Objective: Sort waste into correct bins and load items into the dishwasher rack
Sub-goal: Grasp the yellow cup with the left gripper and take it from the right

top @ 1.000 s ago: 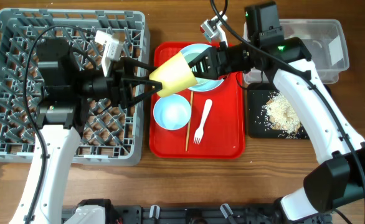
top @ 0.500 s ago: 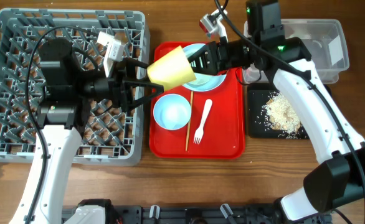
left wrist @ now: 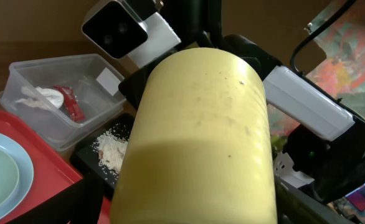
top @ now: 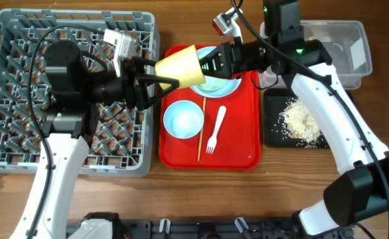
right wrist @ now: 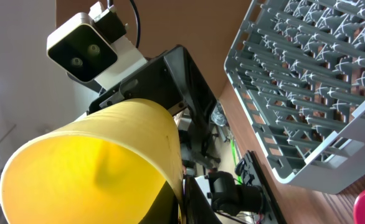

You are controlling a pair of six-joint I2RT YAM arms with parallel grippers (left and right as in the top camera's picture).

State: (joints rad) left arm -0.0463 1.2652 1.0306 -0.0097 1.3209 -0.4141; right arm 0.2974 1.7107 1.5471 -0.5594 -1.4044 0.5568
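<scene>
The small yellow cup (top: pixel 181 65) hangs on its side in the air above the left edge of the red tray. My right gripper (top: pixel 210 65) is shut on its rim; the right wrist view shows the cup's open mouth (right wrist: pixel 95 162) close up. My left gripper (top: pixel 156 72) is open, with one finger on each side of the cup's base. The cup (left wrist: pixel 201 137) fills the left wrist view. The grey dishwasher rack (top: pixel 22 40) stands at the left. One blue-green bowl (top: pixel 183 120), the white fork (top: pixel 216 130) and the wooden stick (top: pixel 200 133) lie on the tray.
A second pale dish (top: pixel 222 85) sits on the red tray (top: pixel 241 153) under the right arm. The black tray (top: pixel 274 136) holds beige crumbs (top: pixel 299 121). The clear tub (top: pixel 334 33) holds the red wrapper (left wrist: pixel 70 102) and the white tissue (left wrist: pixel 42 96).
The right gripper has held the cup almost still. The left gripper has stayed at about the same height, and its open fingers still straddle the cup's base.
</scene>
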